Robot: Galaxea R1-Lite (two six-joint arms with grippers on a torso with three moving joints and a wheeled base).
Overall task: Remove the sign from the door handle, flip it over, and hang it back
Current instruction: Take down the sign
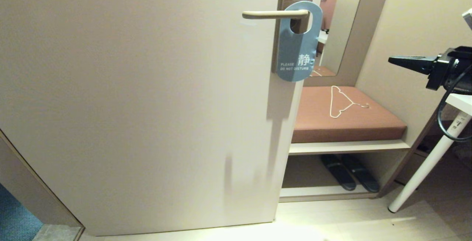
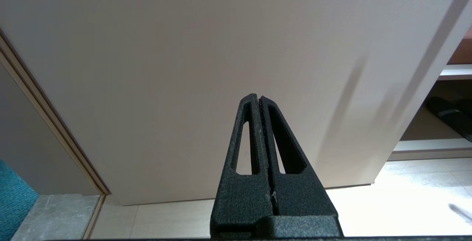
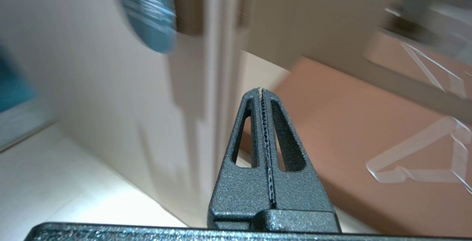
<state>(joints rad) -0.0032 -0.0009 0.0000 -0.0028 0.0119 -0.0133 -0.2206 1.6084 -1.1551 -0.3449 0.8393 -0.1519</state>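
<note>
A: Right pincer [image 1: 392,60] is up at the right edge, level, tips pressed tight together, gripping nothing. It points toward the door [image 1: 147,104], well apart from the sign [image 1: 298,45].

B: And the left pincer [image 2: 260,99]?

A: Clenched too, empty, low in front of the door's lower part.

B: So the step in hand is the reach?

A: I'd say so. The sign hangs by its hole on the door handle [image 1: 274,14], blue face out. The right pincer needs to spread its tips before arriving, take the sign by its lower edge, then lift and slide it off the lever's free end rather than tugging downward.

B: Count for me.

A: One sign, one handle, two pincers. Beyond: one wire hanger [image 1: 341,102] on the brown bench cushion [image 1: 350,123], two slippers [image 1: 348,173] on the shelf beneath.
</note>
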